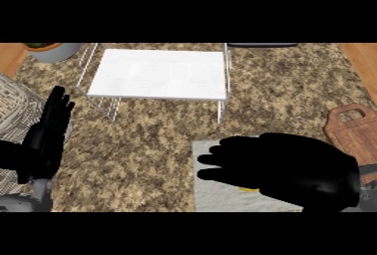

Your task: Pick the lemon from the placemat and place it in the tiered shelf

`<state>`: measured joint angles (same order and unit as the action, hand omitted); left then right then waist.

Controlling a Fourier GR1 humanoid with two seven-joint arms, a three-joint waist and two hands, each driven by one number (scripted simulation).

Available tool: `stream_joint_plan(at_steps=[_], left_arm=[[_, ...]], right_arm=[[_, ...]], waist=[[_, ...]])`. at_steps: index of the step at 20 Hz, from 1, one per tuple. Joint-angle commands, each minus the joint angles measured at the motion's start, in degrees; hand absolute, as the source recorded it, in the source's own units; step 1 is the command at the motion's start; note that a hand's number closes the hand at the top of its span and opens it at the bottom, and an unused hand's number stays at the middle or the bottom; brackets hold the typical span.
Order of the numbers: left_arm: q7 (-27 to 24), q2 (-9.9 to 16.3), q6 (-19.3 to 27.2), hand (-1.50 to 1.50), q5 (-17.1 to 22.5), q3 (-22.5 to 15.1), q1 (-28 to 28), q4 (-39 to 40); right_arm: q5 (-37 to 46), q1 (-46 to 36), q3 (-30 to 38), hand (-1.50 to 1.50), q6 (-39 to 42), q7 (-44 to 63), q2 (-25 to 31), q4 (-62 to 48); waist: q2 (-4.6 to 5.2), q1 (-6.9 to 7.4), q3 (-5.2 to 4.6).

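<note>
From my head view, my right hand lies low over the grey placemat at the near edge of the speckled tabletop, its fingers stretched out to the left. Only a yellow sliver of the lemon peeks out beneath the palm, on the placemat; I cannot tell whether the fingers actually grip it. My left hand rests at the left edge, fingers straight and up. The white tiered shelf stands farther back, well apart from the placemat. A wooden cutting board lies at the right.
</note>
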<state>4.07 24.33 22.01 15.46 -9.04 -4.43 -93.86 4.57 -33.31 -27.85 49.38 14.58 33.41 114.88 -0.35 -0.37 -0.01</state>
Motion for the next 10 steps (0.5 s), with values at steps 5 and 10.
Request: stream_joint_plan(at_steps=[5, 10], left_arm=[[-0.21, -1.04, -2.21, 0.00, -1.24, 1.29, -2.44, 3.35], [0.80, -2.05, -0.95, 0.00, -2.52, 0.57, 0.00, -0.45]], right_arm=[[22.27, 5.16, -10.51, -1.50, -4.13, 0.28, -2.52, 3.68], [32.75, 4.74, -16.19, -1.50, -4.54, 3.97, -1.42, 2.84]], waist=[[0.45, 0.32, 0.05], [0.32, 0.70, 0.03]])
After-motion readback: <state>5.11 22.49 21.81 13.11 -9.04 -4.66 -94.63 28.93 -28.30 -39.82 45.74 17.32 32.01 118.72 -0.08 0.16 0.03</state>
